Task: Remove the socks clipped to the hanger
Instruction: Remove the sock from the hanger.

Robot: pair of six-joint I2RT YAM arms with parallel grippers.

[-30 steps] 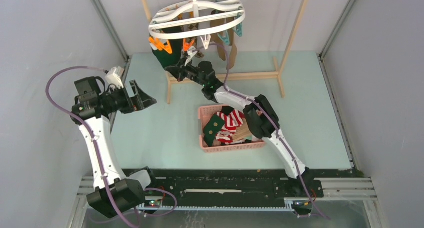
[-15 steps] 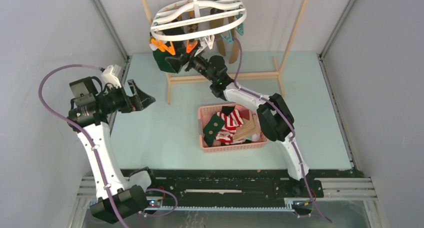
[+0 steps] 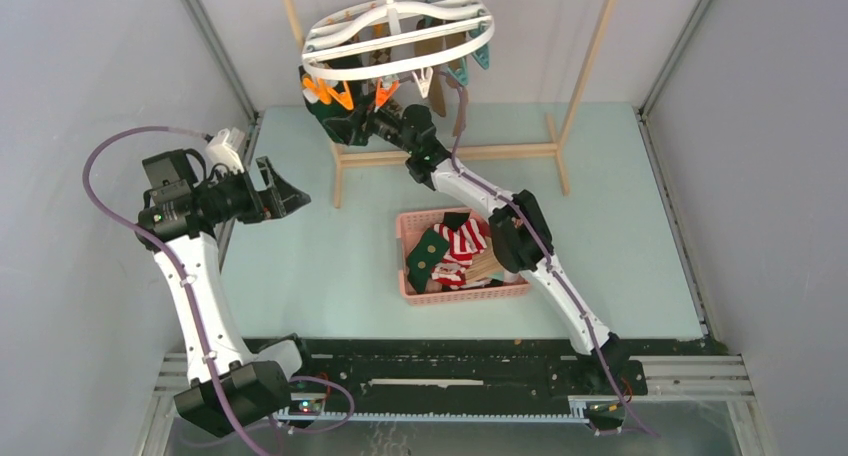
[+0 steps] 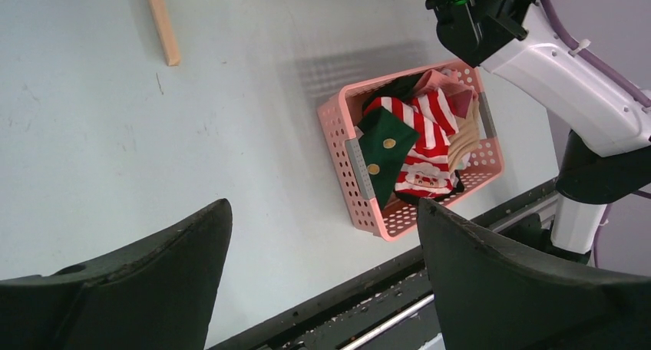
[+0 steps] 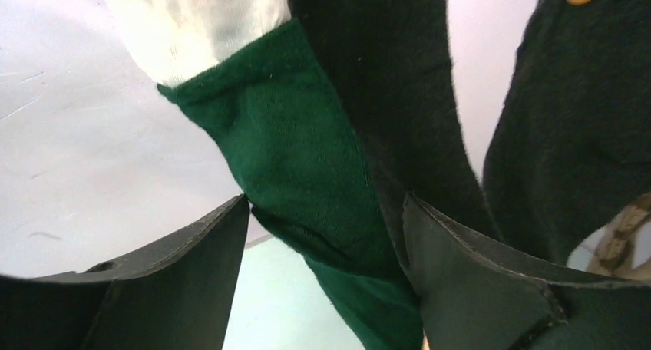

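Note:
The white oval hanger [image 3: 398,36] hangs at the back, with orange clothespins [image 3: 330,93] on its left side. A dark green sock [image 3: 335,116] dangles from them, and tan socks [image 3: 440,76] hang further right. My right gripper [image 3: 365,126] reaches up to the green sock. In the right wrist view the gripper [image 5: 322,212] is open, and the green sock [image 5: 307,158] hangs between the jaws, against the right finger. My left gripper [image 3: 285,188] hovers open and empty over the table's left side; it also shows in the left wrist view [image 4: 322,212].
A pink basket [image 3: 410,291] in mid-table holds red-and-white striped socks [image 3: 465,241], green and tan ones; the left wrist view shows the basket [image 4: 342,146] too. The light wooden rack frame [image 3: 470,153] stands under the hanger. Grey walls close both sides.
My right gripper rose a little at the hanger's left side and went from shut to open around the green sock. The left arm barely shifted.

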